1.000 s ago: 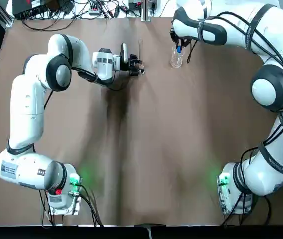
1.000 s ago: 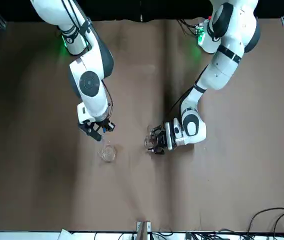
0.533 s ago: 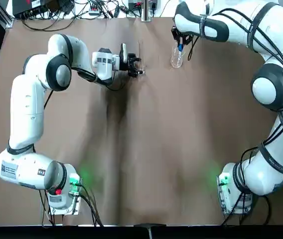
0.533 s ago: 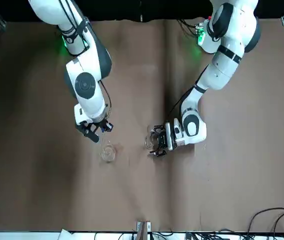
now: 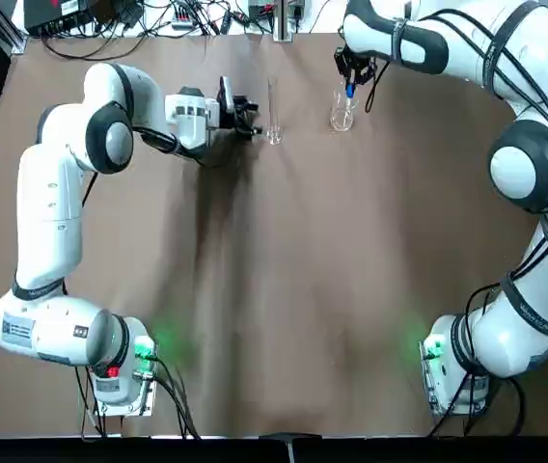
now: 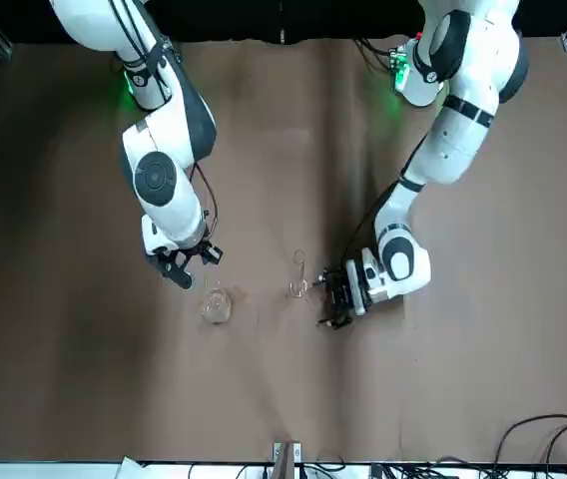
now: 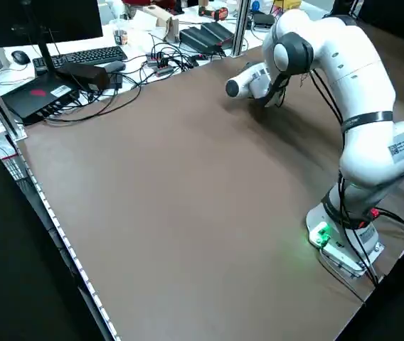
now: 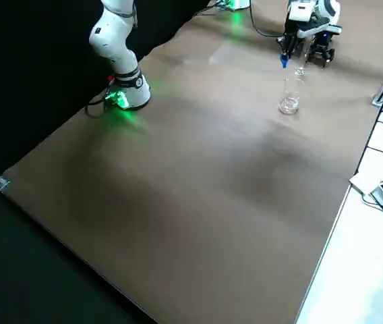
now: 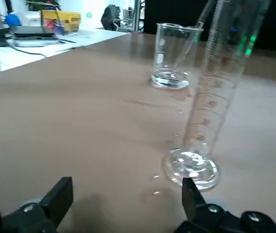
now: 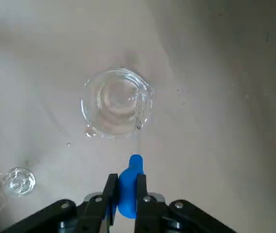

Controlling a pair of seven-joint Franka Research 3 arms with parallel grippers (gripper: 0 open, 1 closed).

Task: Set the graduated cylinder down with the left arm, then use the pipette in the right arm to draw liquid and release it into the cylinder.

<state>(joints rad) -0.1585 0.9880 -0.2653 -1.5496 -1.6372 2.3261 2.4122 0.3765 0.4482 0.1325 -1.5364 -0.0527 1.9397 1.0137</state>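
On the table's far side, seen from the robot's end, we had the cylinder (image 9: 208,111) standing upright on its round foot, free of the left gripper (image 9: 121,204). That gripper was just beside it, its two fingers (image 9: 195,199) well apart with nothing between them — we could see bare table (image 9: 104,126) past them. The cylinder stood between the left gripper and the beaker (image 9: 174,58), apart from both, its graduations showing along the glass. We held the right gripper (image 10: 127,194) over by the beaker, its fingers clamped on the blue bulb of the pipette (image 10: 128,189). The pipette's clear stem slanted down from the bulb into the beaker — the left wrist view showed it leaning inside, over a shallow layer of clear liquid (image 9: 171,80) at the bottom. Whether the tip touched the glass, or whether any liquid was in the stem, we could not tell. Small droplets (image 9: 156,192) dotted the table around the cylinder's foot and between it and the beaker. In the left side view, a monitor (image 7: 38,25) and a keyboard (image 7: 88,57) sat on a white desk (image 7: 134,39) beyond the table's edge.
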